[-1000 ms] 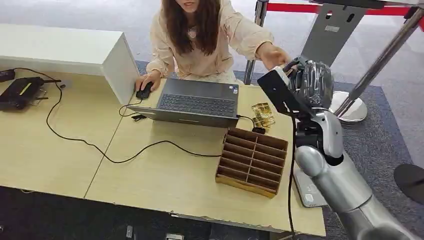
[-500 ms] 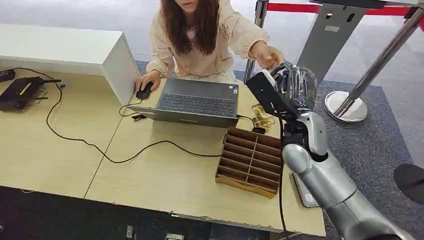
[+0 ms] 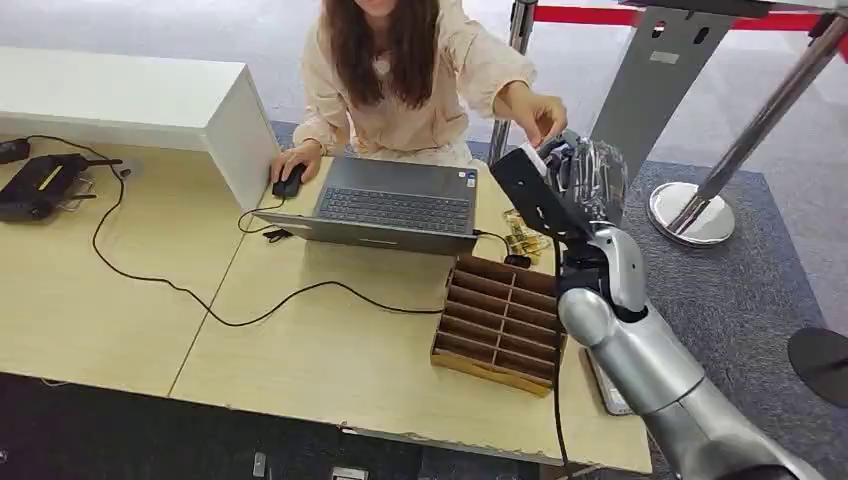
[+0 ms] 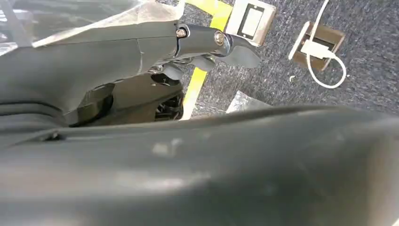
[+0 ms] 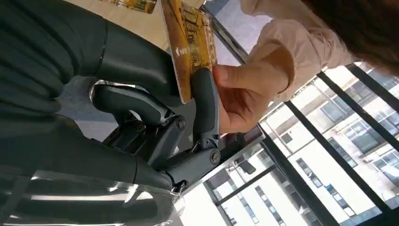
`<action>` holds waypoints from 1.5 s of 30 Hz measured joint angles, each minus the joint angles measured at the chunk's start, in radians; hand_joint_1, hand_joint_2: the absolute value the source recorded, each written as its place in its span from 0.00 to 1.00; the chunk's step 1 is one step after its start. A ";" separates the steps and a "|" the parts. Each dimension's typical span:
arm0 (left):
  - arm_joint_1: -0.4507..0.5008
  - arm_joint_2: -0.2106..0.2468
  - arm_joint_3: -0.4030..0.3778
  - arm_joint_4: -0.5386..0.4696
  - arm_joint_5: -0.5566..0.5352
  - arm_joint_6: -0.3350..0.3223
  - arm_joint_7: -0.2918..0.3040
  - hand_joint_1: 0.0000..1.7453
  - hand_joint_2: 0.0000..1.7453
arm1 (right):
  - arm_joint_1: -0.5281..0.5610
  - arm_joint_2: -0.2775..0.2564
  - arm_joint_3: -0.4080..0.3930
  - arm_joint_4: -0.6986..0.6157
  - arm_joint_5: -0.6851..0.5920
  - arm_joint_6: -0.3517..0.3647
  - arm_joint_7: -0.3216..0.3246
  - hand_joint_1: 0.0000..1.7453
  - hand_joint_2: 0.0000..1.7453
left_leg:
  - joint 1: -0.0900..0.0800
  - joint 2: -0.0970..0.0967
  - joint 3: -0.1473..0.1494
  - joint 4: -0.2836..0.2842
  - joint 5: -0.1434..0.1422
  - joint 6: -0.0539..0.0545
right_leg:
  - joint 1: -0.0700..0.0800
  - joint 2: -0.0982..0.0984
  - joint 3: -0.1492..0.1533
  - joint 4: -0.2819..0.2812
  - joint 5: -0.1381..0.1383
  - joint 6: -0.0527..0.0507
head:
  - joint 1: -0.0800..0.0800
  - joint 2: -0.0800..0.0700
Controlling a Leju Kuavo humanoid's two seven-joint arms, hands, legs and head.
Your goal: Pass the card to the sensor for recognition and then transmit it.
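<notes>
Wooden divided tray [image 3: 505, 322] beside laptop [image 3: 392, 205]; right robot hand [image 5: 155, 117] pinches card [image 5: 190, 42].

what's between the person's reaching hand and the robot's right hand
The yellow card. In the right wrist view the right hand pinches it between thumb and fingers, and the person's hand touches its far edge.

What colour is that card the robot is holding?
Golden yellow with printed patterning; the card shows best in the right wrist view.

card [image 5: 190, 44] — small print, illegible
</notes>
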 joint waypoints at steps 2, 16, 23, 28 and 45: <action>0.000 0.000 0.000 0.000 0.000 0.000 0.000 0.00 0.00 | 0.000 0.000 0.000 0.003 0.000 0.000 0.000 1.00 1.00 | 0.000 0.000 0.000 0.000 0.000 0.000 | 0.000 0.000 0.000 0.000 0.000 0.000 | 0.000 0.000; 0.000 -0.003 0.000 0.000 0.000 0.000 0.000 0.00 0.00 | 0.000 -0.006 -0.002 0.002 -0.005 -0.039 0.006 0.00 0.00 | 0.000 0.000 0.000 0.000 0.000 0.000 | 0.000 0.000 -0.001 0.000 0.000 0.000 | 0.000 0.000; 0.000 -0.003 0.000 0.000 0.000 0.000 -0.002 0.00 0.00 | 0.002 -0.008 -0.005 -0.007 -0.040 -0.089 -0.026 0.00 0.00 | 0.000 0.000 0.000 0.000 0.000 0.000 | 0.000 0.000 -0.001 0.000 0.000 0.000 | 0.000 0.000; 0.001 -0.003 0.000 0.000 0.001 0.009 -0.009 0.00 0.00 | 0.014 -0.012 -0.013 -0.045 -0.099 -0.124 -0.056 0.00 0.00 | 0.000 0.000 0.000 0.000 0.000 0.000 | 0.000 0.000 -0.001 0.000 0.000 0.000 | 0.000 0.000; 0.004 -0.003 0.021 0.000 0.035 0.093 -0.016 0.00 0.00 | 0.291 0.029 -0.061 -0.400 -0.892 -0.229 -0.504 0.00 0.00 | 0.000 0.000 0.000 0.000 0.000 0.000 | 0.000 0.000 -0.001 0.000 0.000 0.000 | 0.000 0.000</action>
